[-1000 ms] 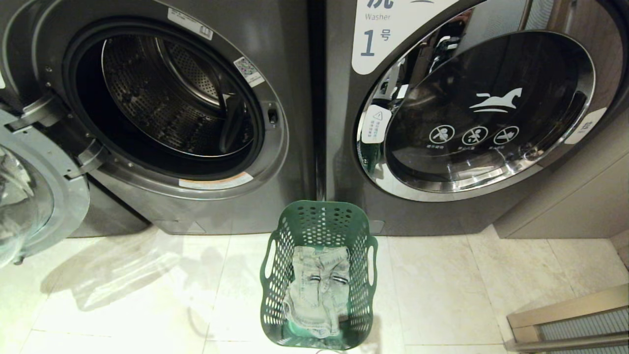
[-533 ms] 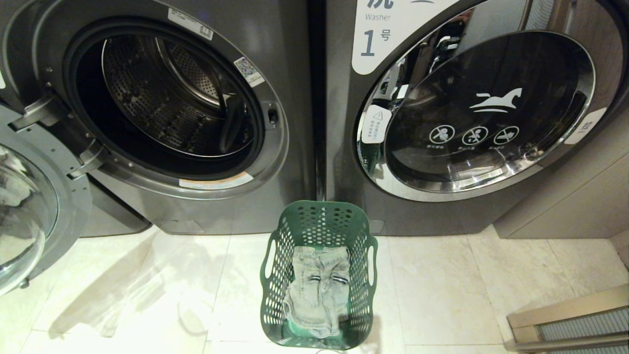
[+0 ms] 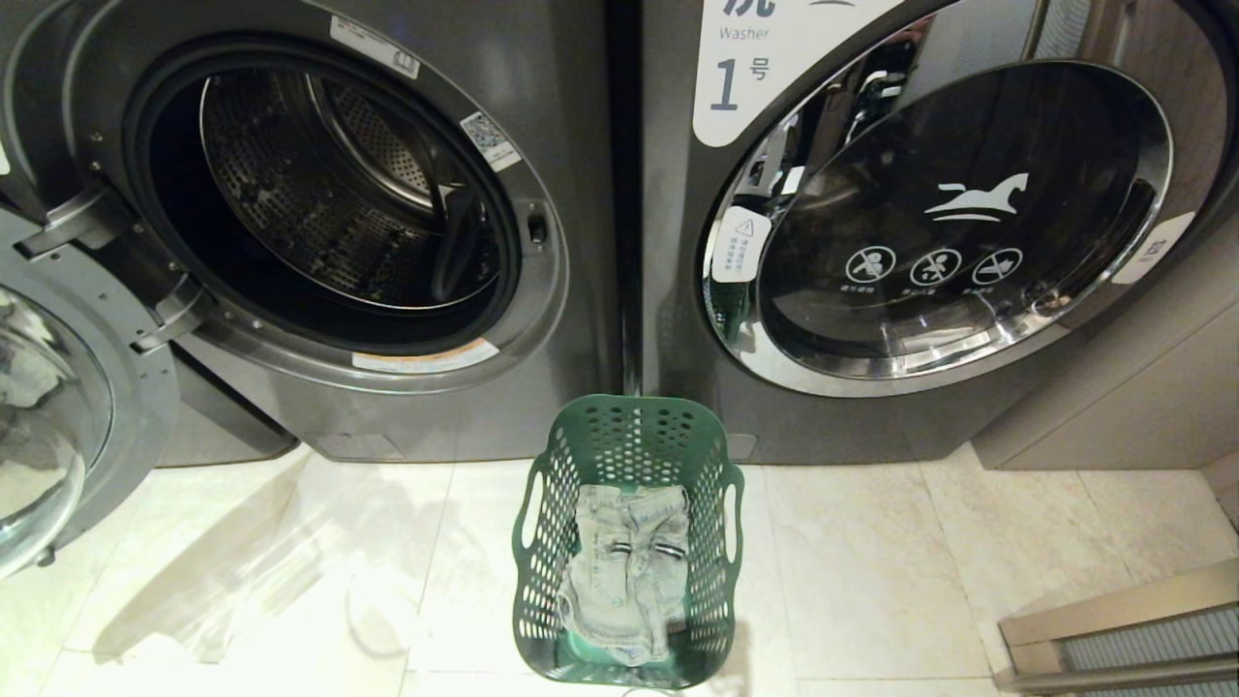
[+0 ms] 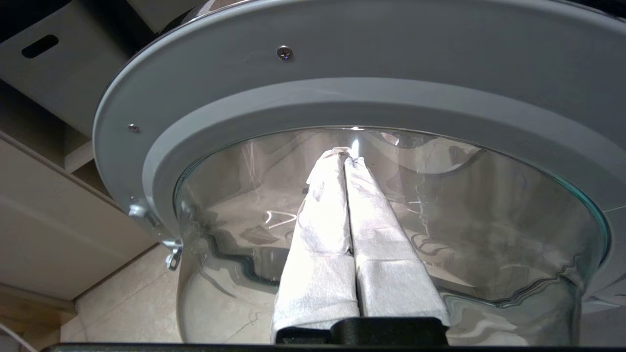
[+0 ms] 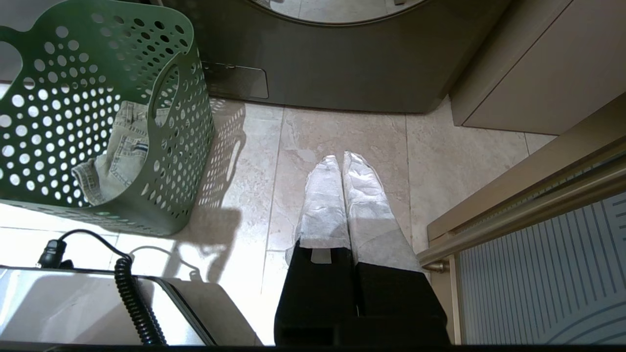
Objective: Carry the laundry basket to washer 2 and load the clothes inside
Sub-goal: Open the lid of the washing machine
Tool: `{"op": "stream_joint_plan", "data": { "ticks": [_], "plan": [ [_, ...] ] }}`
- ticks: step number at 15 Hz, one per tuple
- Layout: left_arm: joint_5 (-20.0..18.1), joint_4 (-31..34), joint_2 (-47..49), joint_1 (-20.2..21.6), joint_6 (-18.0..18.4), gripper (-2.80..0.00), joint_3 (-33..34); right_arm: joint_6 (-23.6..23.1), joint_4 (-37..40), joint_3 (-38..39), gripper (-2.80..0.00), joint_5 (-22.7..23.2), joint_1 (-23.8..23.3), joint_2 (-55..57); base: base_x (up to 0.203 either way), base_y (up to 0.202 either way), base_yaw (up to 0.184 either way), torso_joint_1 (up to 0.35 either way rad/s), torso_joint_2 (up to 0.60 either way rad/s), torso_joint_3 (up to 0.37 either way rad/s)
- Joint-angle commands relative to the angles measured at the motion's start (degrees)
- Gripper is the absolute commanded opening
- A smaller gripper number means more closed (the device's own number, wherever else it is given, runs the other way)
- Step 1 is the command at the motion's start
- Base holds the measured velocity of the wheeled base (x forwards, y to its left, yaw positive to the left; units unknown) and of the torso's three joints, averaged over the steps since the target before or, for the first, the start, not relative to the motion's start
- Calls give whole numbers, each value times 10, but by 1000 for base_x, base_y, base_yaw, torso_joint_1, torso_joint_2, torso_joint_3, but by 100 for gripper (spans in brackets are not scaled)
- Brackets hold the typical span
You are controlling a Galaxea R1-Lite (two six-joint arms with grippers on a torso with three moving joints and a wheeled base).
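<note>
While left claw (image 4: 348, 155) pressed together nears door glass (image 4: 440, 205), right claw (image 5: 340, 159) closed above floor (image 5: 440, 161)

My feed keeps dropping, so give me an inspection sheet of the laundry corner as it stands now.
Surface: pale tiled floor.
Job's things: green basket on the floor in front of the washers, jeans inside; left washer open, drum looks empty; its door swung out.
Clutter: nothing seen.
Grippers: left claw shut, at the door glass; right claw shut, empty, over the floor beside the basket.
Cables: coiled black cable near the basket.
Surroundings: washer 1 closed, on the right; cabinet.
</note>
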State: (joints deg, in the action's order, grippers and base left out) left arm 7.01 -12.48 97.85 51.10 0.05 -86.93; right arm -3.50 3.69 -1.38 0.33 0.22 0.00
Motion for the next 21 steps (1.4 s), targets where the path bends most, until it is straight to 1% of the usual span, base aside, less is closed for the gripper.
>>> {"op": "stream_joint_plan", "data": {
  "ticks": [1, 2, 3, 4, 7, 9, 11, 13, 14, 15, 16, 17, 18, 20, 21],
  "plan": [
    [-8, 1, -31, -8, 0, -280, 1, 0, 0, 0, -280, 0, 0, 0, 0, 0, 0, 0, 0, 0],
    [-26, 3, -63, -32, 1, -280, 17, -1, 0, 0, -280, 0, 0, 0, 0, 0, 0, 0, 0, 0],
    [-46, 4, -93, -81, 1, -280, 48, 0, 0, 0, -280, 0, 0, 0, 0, 0, 0, 0, 0, 0],
    [-59, 8, -124, -140, 1, -280, 91, 0, 1, 0, -280, 0, 0, 0, 0, 0, 0, 0, 0, 0],
    [-94, 18, -246, -343, -1, -280, 273, -1, 0, 0, -280, 0, 0, 0, 0, 0, 0, 0, 0, 0],
    [-107, 20, -347, -459, -1, -280, 395, 0, 0, 0, -280, 0, 0, 1, 0, 0, 0, 0, 0, 0],
    [-114, 21, -457, -528, 1, -280, 500, 0, 0, 0, -280, 0, 0, 0, 0, 0, 0, 0, 0, 0],
    [-113, 24, -558, -559, 1, -280, 594, -1, 1, 0, -280, 0, 0, 1, 0, 0, 0, 0, 0, 0],
    [-102, 27, -604, -568, 5, -280, 636, -1, 0, 0, -280, 0, 0, 0, 0, 0, 0, 0, 0, 0],
    [-83, 36, -645, -571, 22, -280, 683, -1, 0, 0, -280, 0, 0, 0, 0, 0, 0, 0, 0, 0],
    [-60, 45, -684, -565, 47, -280, 731, 0, 0, 0, -280, 0, 0, 0, 0, 0, 0, 0, 0, 0],
    [-45, 51, -715, -556, 64, -280, 769, -1, 0, 0, -280, 0, 0, 0, 0, 0, 0, 0, 0, 0],
    [-39, 55, -749, -543, 77, -280, 797, -1, 1, 0, -280, 0, 0, 1, 0, 0, 0, 0, 0, 0],
    [-46, 60, -814, -525, 88, -280, 843, 0, 0, 1, -280, 0, 0, 1, 0, 0, 0, 0, 0, 0],
    [-54, 72, -852, -521, 88, -280, 853, 0, 1, 0, -280, 0, 0, 0, 0, 0, 0, 0, 0, 0]
  ]
}}
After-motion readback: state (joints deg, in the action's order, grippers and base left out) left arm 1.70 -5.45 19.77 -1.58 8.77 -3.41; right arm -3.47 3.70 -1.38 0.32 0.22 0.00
